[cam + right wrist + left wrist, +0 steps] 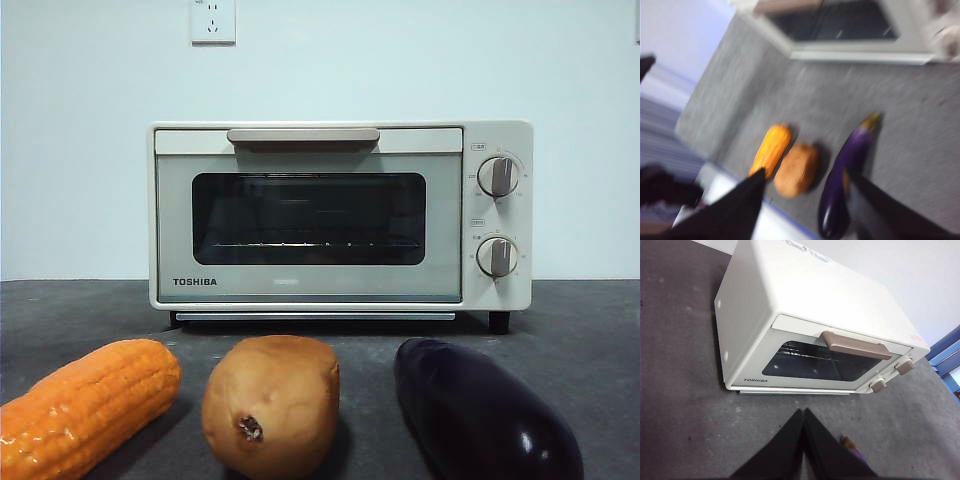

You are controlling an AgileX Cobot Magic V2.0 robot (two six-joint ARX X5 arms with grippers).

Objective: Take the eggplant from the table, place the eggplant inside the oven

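Though near table edge, eggplant (480, 415) (unheld)

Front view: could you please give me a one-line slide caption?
Closed oven on the table, with corn, pear and eggplant lined up in front.

You have one oven (340, 215) at the far side of the table (90, 315), and it carries one bar handle (303, 136) and two round knobs, the upper knob (498, 176) above the lower knob (497, 256), on its right. In front of it, near you, lie three food items in a row: one corn cob (85, 405) on the left, one pear (272, 402) in the middle and one eggplant (482, 412) on the right. You also have one wall socket (213, 20) on the far wall, and two end effectors, the left end effector (803, 412) and the right end effector (805, 175), each with two jaws.
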